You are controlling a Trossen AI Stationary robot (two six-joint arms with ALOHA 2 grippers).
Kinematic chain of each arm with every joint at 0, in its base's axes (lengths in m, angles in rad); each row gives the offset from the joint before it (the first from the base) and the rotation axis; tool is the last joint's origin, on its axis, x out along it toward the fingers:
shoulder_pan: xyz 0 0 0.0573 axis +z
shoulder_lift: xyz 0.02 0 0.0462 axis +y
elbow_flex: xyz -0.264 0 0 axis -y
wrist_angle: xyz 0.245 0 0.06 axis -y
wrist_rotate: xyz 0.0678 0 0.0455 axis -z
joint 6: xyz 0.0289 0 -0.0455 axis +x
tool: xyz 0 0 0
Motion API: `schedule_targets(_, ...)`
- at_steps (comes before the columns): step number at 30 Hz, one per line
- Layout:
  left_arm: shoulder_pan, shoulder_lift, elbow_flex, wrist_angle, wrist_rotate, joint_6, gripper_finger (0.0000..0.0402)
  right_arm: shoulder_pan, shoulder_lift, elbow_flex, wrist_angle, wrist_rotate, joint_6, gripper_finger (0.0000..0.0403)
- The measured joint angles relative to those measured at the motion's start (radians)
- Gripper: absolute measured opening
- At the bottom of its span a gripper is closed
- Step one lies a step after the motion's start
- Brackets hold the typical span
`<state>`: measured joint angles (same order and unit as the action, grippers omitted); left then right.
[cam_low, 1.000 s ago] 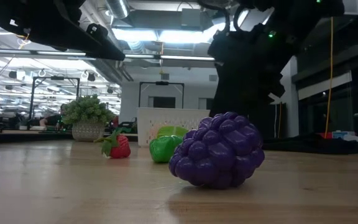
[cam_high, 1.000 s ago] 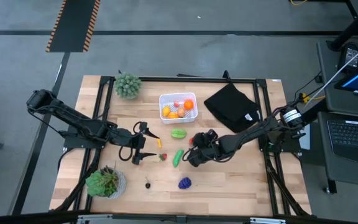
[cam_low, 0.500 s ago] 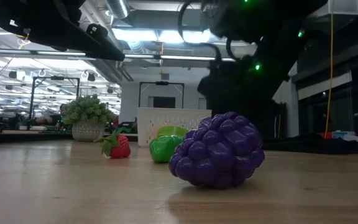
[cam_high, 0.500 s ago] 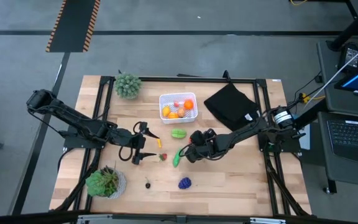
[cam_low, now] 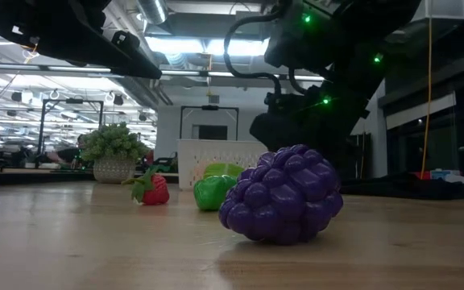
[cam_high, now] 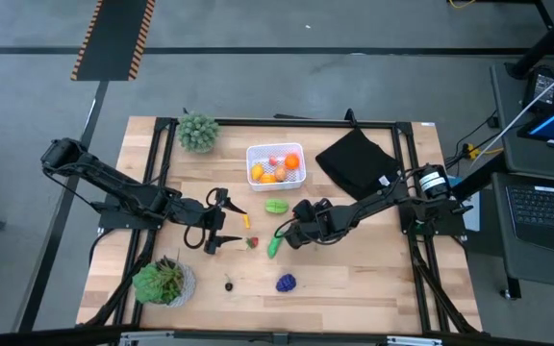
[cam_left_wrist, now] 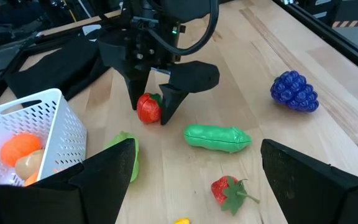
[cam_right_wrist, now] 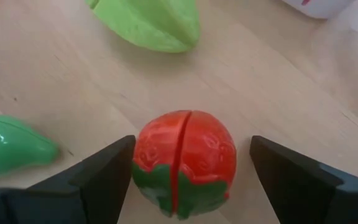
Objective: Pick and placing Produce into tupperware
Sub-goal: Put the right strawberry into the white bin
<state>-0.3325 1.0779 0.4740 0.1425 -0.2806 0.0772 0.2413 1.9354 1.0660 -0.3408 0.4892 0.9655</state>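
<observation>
The right gripper [cam_left_wrist: 149, 109] has moved down — its open fingers now straddle the red tomato [cam_right_wrist: 182, 163] beside the green pod [cam_left_wrist: 217, 137], ready to grip. Left gripper [cam_high: 221, 220] waits open; tub [cam_high: 258, 154] lies beyond.

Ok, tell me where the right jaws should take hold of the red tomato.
Grip the red tomato across its round middle, coming down at a slant from above. It sits on the table with its green leafy end showing and open wood on both flanks; the right gripper already straddles it with open jaws, so closing there looks safest.
</observation>
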Motion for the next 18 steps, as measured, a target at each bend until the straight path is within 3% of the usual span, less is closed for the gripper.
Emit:
schedule_targets(6, 0.0, 0.0, 0.0, 0.0, 0.0, 0.0, 0.0339, 0.0, 0.0, 0.0, -0.001, -0.006, 0.002, 0.0304)
schedule_targets(15, 0.0, 0.0, 0.0, 0.0, 0.0, 0.0, 0.0339, 0.0, -0.001, 0.0, 0.0, -0.01, -0.001, 0.0199)
schedule_targets(18, 0.0, 0.0, 0.0, 0.0, 0.0, 0.0, 0.0339, 0.0, -0.001, 0.0, 0.001, -0.01, -0.002, 0.0182)
